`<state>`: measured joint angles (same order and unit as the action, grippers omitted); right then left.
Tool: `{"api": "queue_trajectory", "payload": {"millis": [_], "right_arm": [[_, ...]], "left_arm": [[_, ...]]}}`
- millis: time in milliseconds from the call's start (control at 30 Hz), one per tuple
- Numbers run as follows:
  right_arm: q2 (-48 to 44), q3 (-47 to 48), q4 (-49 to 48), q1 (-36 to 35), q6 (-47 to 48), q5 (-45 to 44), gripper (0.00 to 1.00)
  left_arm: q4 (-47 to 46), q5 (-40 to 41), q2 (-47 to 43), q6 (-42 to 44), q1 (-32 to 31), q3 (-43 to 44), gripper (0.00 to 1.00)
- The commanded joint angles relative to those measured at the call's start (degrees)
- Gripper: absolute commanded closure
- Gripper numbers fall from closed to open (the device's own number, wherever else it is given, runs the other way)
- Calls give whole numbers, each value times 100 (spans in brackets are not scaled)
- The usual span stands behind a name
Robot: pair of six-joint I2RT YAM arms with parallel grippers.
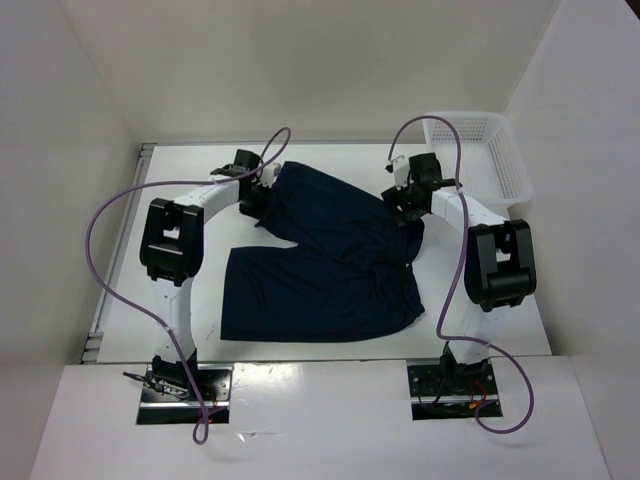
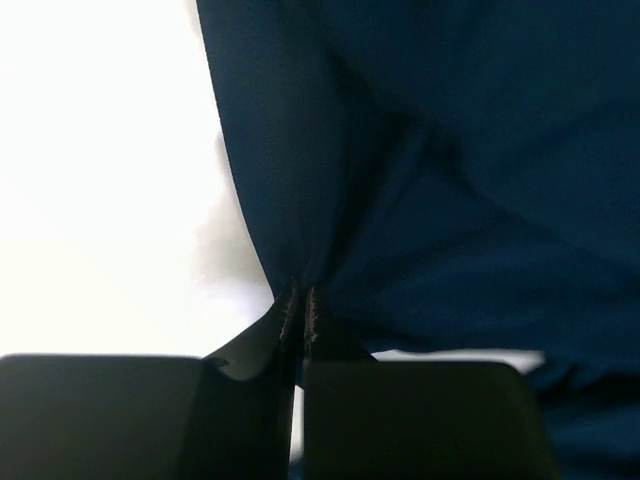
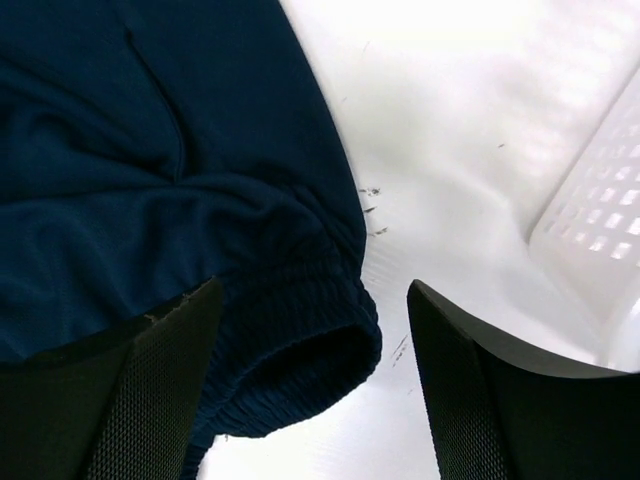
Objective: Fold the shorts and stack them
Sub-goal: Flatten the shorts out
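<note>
Dark navy shorts [image 1: 325,260] lie spread on the white table, one leg reaching to the far left, the other lying flat at the near side. My left gripper [image 1: 258,197] is shut on the hem of the far leg; the left wrist view shows the cloth [image 2: 420,180] pinched between my closed fingers [image 2: 296,310] and hanging from them. My right gripper [image 1: 405,205] is open over the waistband corner at the right. In the right wrist view the ribbed waistband [image 3: 300,350] lies between my spread fingers [image 3: 470,350], nearer the left one.
A white slotted plastic basket [image 1: 490,160] stands at the far right of the table; its corner shows in the right wrist view [image 3: 600,220]. White walls close in the table at the left, back and right. Purple cables loop over both arms.
</note>
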<state>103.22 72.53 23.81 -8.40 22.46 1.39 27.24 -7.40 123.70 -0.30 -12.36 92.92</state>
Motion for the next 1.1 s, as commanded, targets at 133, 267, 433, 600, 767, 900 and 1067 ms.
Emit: {"api": "queue_trajectory", "payload": {"millis": [133,267,433,600,767,900,1067], "right_arm": [[-768,393,526,-126,-136,642,29],[-874,394,651,-179,-399,1030,37],[-874,182,852,-179,-698,1030,47],[-734,-81,906,-179,-1023,1197,51],[-514,15,853,-47,-1279,1136,51],[-513,287,1239,76,-1226,1083,51],[-452,148,1372,137,-1165,1188,51]], "left_arm": [[1177,265,-1057,30,102,-1232,100],[1257,204,-1120,30,102,-1084,72],[1003,28,-910,30,102,92,48],[949,-498,90,30,207,1472,48],[1151,-736,1085,30,208,2668,46],[1099,-623,1612,30,208,3169,44],[967,-315,1947,30,260,3557,43]]}}
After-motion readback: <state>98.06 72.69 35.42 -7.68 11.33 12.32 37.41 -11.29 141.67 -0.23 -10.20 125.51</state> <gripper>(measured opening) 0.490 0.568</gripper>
